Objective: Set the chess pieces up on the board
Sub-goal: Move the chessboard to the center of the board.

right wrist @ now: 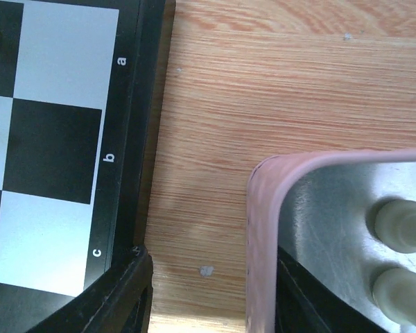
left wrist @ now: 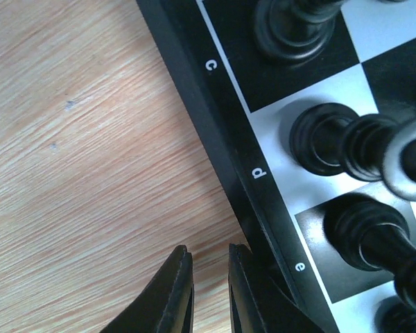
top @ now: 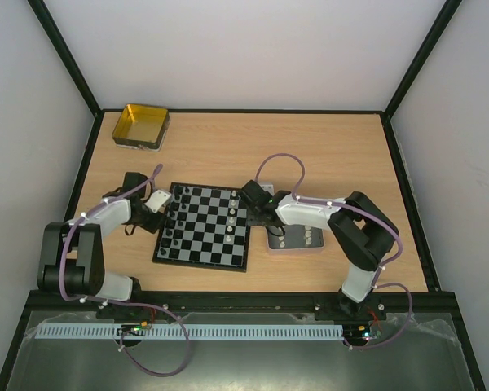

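Note:
The checkered board point(top: 202, 226) lies mid-table. Several black pieces point(top: 173, 224) stand along its left side and a few white pieces point(top: 231, 218) toward its right. My left gripper point(top: 163, 204) hangs at the board's left edge. In the left wrist view it point(left wrist: 209, 277) is empty, its fingers only a narrow gap apart over bare wood beside the border point(left wrist: 215, 125), near black pieces point(left wrist: 347, 146). My right gripper point(top: 259, 213) is wide open and empty point(right wrist: 211, 291) between the board point(right wrist: 55, 139) and the tray, one finger over each.
A silver tray with a pink rim point(top: 297, 240) sits right of the board and holds white pieces point(right wrist: 402, 225). A yellow square tin point(top: 141, 125) stands at the far left corner. Black frame rails border the table.

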Controlling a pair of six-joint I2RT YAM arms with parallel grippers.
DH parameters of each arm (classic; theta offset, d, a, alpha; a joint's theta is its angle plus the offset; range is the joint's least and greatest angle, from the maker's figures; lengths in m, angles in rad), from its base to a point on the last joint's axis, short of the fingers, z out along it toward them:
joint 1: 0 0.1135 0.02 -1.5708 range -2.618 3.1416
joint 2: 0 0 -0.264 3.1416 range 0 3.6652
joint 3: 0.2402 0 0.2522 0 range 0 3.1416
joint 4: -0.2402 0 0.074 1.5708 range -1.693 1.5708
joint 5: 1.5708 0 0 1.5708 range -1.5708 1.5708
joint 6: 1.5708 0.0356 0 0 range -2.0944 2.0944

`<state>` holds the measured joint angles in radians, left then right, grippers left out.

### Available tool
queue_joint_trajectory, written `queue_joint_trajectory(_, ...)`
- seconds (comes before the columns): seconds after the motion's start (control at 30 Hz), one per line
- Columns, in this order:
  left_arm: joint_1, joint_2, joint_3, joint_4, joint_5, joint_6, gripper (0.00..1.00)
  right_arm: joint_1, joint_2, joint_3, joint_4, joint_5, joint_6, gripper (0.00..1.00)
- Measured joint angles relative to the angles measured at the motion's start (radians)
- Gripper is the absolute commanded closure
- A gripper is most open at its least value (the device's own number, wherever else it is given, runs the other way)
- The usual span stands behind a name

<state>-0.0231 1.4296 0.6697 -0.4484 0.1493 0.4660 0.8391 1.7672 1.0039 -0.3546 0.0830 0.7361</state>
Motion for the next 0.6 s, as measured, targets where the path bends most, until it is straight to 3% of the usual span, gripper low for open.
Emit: queue_joint_trajectory(0.6,-0.064,-0.063,-0.006,-0.04,-0.007,0.032,0.83,0.0,0.0,0.004,-0.037,0.037,-0.012,0.55)
